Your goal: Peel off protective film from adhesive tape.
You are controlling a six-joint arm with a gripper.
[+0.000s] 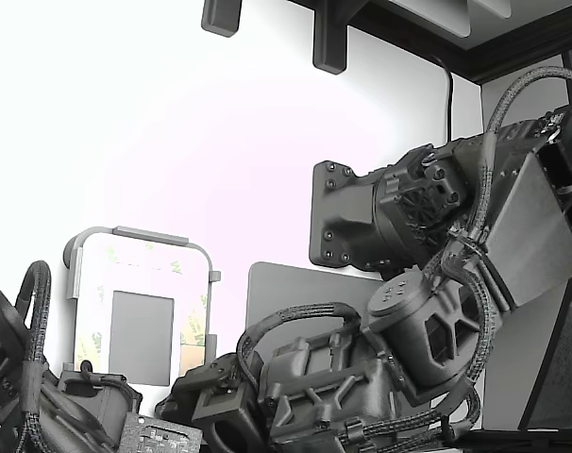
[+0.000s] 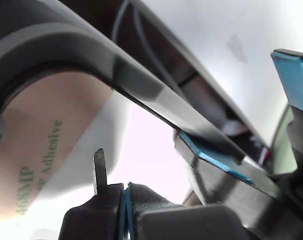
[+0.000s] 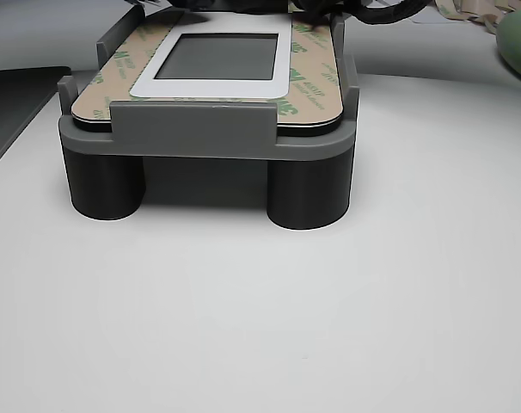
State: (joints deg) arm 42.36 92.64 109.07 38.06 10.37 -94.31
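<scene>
White tabletop filled most of the other view, matte and evenly lit. A grey fixture stood on two dark round legs at about 11 o'clock of that frame. It carried a white plate with a grey square in the middle. The protective film, tan with green logos, lay flat along the plate's border, framing the white surround of the square. The adhesive tape itself was covered by the film, so it could not be told apart. At 1 o'clock of the other view, loose tan strips lay on the table near a green object. In the exterior view the scene was strongly washed out: pale wall, dark shelf brackets at 12 o'clock, and the fixture seen upright at 8 o'clock. A bulky dark arm with braided cables filled the 4 o'clock side. The wrist view was very close. It showed the gripper with blue pads, apart with a dark curved edge between them. Tan film with green "Adhesive" print sat at 8 o'clock of that frame, under a dark curved edge.
</scene>
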